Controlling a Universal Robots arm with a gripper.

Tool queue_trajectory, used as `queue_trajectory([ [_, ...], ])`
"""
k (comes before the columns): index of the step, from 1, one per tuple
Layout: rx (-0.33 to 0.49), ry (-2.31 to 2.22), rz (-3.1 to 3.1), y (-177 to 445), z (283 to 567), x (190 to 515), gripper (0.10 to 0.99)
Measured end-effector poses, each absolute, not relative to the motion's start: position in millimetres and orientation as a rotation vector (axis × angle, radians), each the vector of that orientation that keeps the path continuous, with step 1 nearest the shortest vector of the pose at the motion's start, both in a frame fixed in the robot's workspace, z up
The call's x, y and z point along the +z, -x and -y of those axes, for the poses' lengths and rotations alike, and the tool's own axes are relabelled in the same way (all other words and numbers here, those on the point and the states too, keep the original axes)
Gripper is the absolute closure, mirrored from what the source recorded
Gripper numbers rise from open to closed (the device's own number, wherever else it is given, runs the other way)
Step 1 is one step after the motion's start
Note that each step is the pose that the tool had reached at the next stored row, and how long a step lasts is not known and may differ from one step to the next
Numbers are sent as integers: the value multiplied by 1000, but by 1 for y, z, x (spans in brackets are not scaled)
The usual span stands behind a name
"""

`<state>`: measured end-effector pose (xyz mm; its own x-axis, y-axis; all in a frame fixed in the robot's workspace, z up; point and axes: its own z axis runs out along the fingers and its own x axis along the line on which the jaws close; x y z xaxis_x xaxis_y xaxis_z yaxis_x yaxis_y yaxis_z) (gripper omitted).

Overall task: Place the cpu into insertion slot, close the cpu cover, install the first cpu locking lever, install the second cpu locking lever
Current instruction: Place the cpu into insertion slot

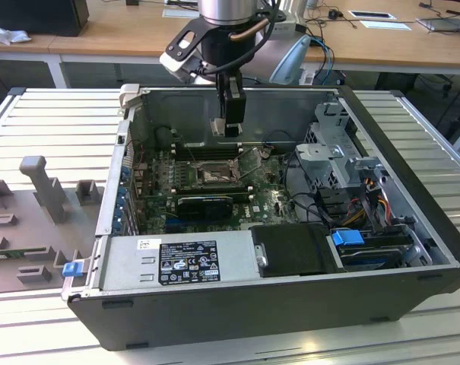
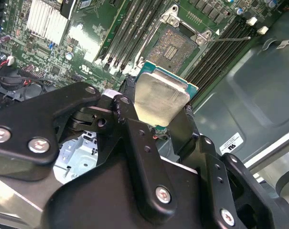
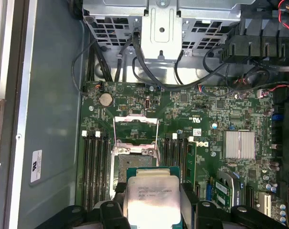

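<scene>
In the exterior view, at nine o'clock, grey fixture blocks [image 1: 43,190] lie on the slatted bench [image 1: 47,114]. Beside them, filling the middle, stands the open computer case [image 1: 412,228].

Inside the case, the insertion slot [image 1: 213,176] lies near the centre of the green board. The pincer [image 1: 231,129] hangs just at its one o'clock, above the board and not touching it. At three o'clock from the slot sits the metal drive cage [image 1: 336,152].

In the second wrist view the pincer [image 2: 158,112] is clamped on the cpu [image 2: 159,102]. One black finger presses each of two opposite edges, and the pale metal top faces the camera. The slot [image 2: 175,45] beyond it is bare and uncovered. In the first wrist view the cpu cover [image 3: 134,118] looks swung up and away from the slot [image 3: 116,164], with the cpu [image 3: 151,198] held apart from both.

The chip is probably light, stiff and flat. Its smooth lid could slide in a loose grip, and its underside and the slot's contacts are likely delicate. The edges look like the right place to hold it, level and with modest force.
</scene>
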<state>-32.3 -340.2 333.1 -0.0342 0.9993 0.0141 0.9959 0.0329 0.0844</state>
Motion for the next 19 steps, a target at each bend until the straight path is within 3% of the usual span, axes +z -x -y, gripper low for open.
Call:
queue_trajectory([
  [19, 109, -2175, -2195, 33, 340, 308, 557],
])
